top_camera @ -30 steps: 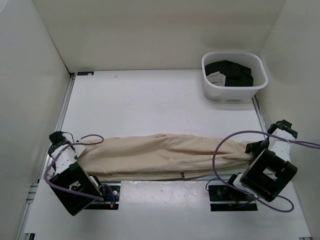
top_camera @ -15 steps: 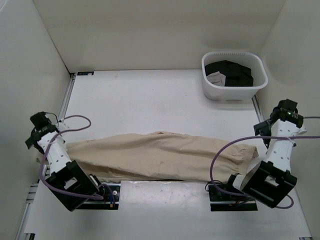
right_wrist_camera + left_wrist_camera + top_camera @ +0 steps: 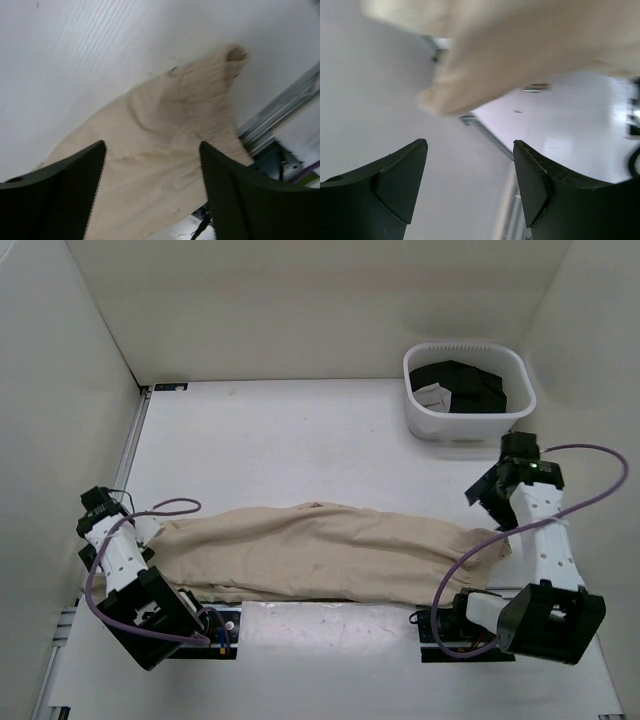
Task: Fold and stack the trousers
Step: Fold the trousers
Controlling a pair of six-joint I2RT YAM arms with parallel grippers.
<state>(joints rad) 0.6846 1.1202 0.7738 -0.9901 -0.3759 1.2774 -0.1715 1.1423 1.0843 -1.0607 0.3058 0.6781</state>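
The trousers (image 3: pixel 320 555) lie stretched lengthwise on the worktop (image 3: pixel 300 440), likely ready for folding; the left claw (image 3: pixel 470 155) and right claw (image 3: pixel 152 155) gape wide, holding nothing.

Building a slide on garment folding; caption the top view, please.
Beige trousers lie stretched out flat, left gripper and right gripper open at either end; white basket back right.
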